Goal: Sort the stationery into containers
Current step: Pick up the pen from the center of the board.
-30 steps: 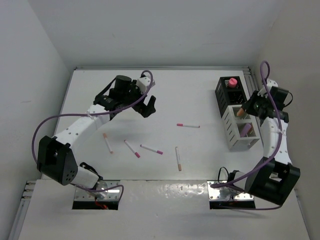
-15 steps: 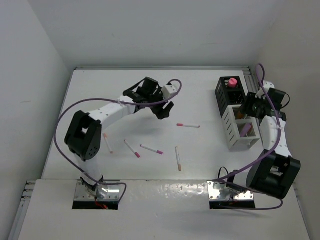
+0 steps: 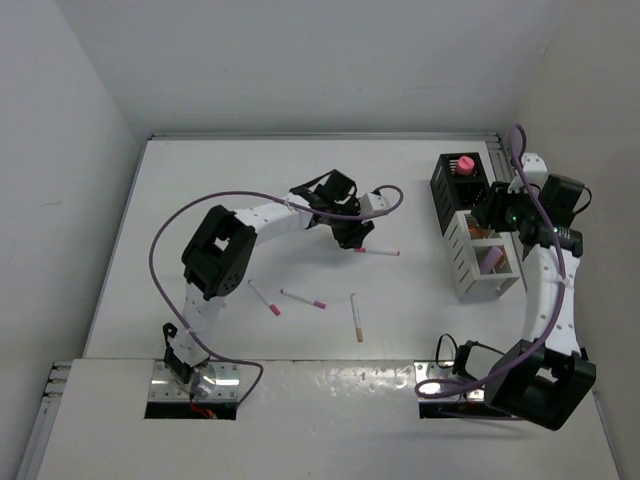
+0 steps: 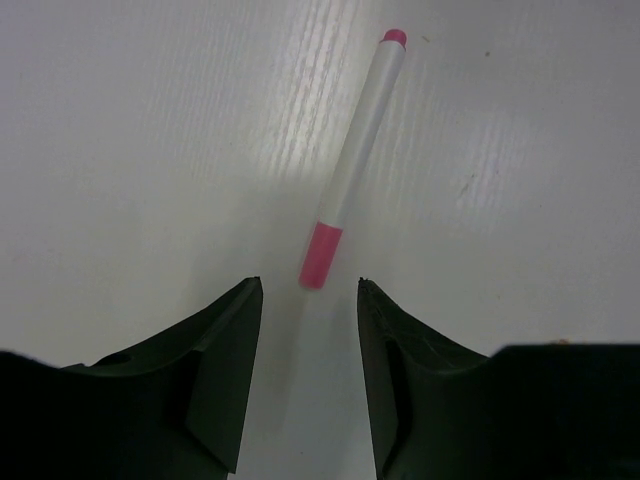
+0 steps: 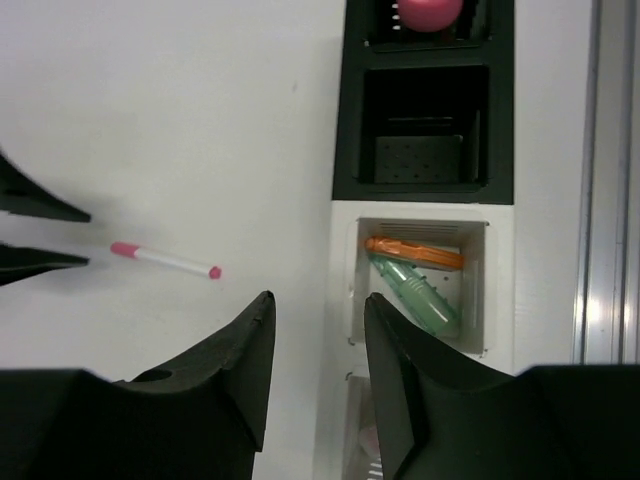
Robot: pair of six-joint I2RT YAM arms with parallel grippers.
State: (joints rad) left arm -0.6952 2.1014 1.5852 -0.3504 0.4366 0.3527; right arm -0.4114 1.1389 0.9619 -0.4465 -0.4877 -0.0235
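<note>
Left arm at a pen mid-table, right arm above the containers
Top: my left gripper point(image 3: 352, 238) sits at one end of a white pen point(image 3: 377, 251), three more pens point(image 3: 303, 298) nearer the bases; my right gripper point(image 3: 497, 212) is over the black holder point(image 3: 452, 185) and white rack point(image 3: 478, 270). Left wrist: jaws spread, pen's pink end just ahead of the gap, unpinched. Right wrist: jaws spread, empty; orange piece point(image 5: 415, 252) and mint-green piece point(image 5: 415, 293) touch in the rack compartment beside the holder, pink piece point(image 5: 430, 12) in the holder

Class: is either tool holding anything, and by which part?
Nothing is held. The left tool is open at a thin white pen's pink end; the right tool is open, empty, by the white slatted rack.
</note>
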